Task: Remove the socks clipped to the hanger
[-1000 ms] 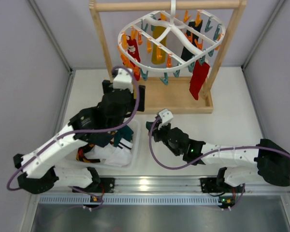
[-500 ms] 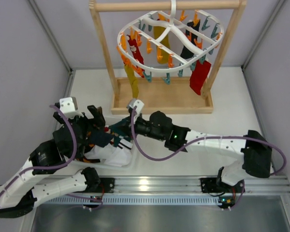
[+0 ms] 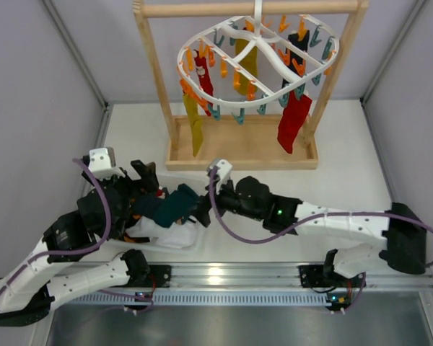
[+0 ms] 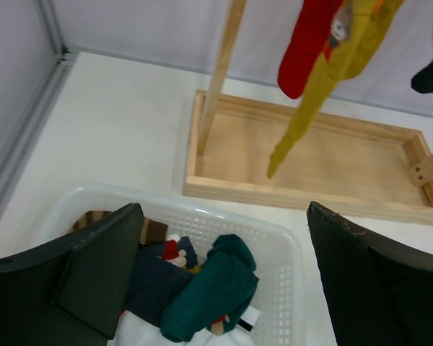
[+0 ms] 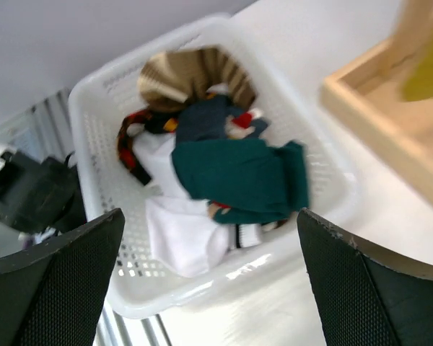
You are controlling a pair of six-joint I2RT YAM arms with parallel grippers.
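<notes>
The white hanger (image 3: 260, 45) hangs from the wooden rack with socks clipped on it: a red sock (image 3: 294, 121), two mustard yellow socks (image 3: 193, 127), another red sock (image 3: 204, 74) and a black sock (image 3: 298, 45). A dark teal sock (image 3: 175, 205) lies loose on the pile in the white basket (image 3: 190, 241). My right gripper (image 3: 201, 210) is open at the basket's right rim, just above the teal sock (image 5: 238, 176). My left gripper (image 3: 149, 189) is open over the basket's far side, holding nothing, with the teal sock (image 4: 216, 288) below it.
The basket (image 5: 86, 101) holds a brown striped sock (image 5: 195, 72), a white cloth (image 5: 184, 231) and navy fabric. The wooden rack's tray base (image 4: 310, 158) stands just beyond the basket, its post (image 4: 220, 72) rising on the left. Grey walls close both sides.
My right gripper has gone from shut to open and the teal sock it carried now lies in the basket. The right arm has drawn back slightly. The hanger has swung a little.
</notes>
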